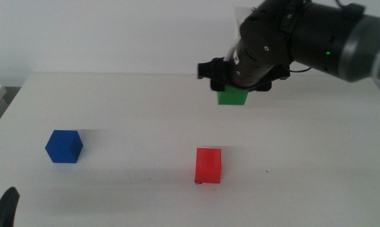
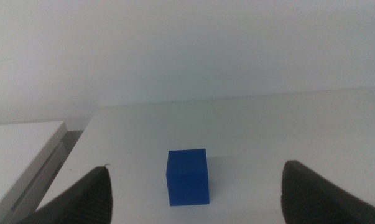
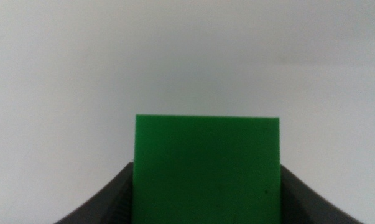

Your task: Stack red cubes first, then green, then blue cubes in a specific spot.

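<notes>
The right gripper (image 1: 232, 88) has its fingers clamped on the green cube (image 1: 232, 96), up above the red cube (image 1: 208, 165). The left gripper (image 2: 196, 196) waits with its fingers apart near the blue cube (image 1: 64, 146).

The right tool (image 1: 232, 88) hides the green cube's (image 1: 232, 96) top, the picture's bottom corner cuts off the left tool (image 1: 5, 207), and marks under the red cube (image 1: 208, 165) are too small to tell.
</notes>
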Controlling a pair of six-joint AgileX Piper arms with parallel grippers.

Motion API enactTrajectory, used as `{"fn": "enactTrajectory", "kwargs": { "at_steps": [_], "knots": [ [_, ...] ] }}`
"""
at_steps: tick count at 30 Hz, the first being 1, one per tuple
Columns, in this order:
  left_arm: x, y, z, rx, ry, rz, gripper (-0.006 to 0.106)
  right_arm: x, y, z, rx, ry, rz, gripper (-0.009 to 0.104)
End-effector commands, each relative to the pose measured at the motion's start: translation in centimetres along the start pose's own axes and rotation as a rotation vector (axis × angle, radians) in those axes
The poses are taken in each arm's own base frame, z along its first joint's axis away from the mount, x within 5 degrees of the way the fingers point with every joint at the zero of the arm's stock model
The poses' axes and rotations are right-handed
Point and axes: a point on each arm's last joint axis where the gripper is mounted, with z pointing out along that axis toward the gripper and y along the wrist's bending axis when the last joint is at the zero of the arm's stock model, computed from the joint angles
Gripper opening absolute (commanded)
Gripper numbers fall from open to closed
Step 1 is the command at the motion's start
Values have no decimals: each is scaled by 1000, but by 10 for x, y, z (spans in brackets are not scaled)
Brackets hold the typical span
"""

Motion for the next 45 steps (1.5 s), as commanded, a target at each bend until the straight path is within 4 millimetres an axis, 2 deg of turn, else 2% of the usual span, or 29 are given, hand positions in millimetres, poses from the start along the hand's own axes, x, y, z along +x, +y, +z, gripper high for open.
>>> {"fn": "enactTrajectory", "kwargs": {
  "at_steps": [1, 5, 17, 33, 45],
  "knots": [
    [-2, 0, 0, -2, -18, -2, 92, 12, 9, -20, 13, 13, -23, 19],
    [-2, 0, 0, -2, -18, -2, 92, 29, 29, -28, 1, 55, -11, 19],
    [-2, 0, 0, -2, -18, -2, 92, 60, 57, 7, 51, 142, 14, 19],
    [-2, 0, 0, -2, -18, -2, 92, 79, 59, 24, 138, 178, 37, 19],
    [-2, 0, 0, -2, -18, -2, 92, 84, 63, 35, 141, 190, 47, 19]
  ]
}}
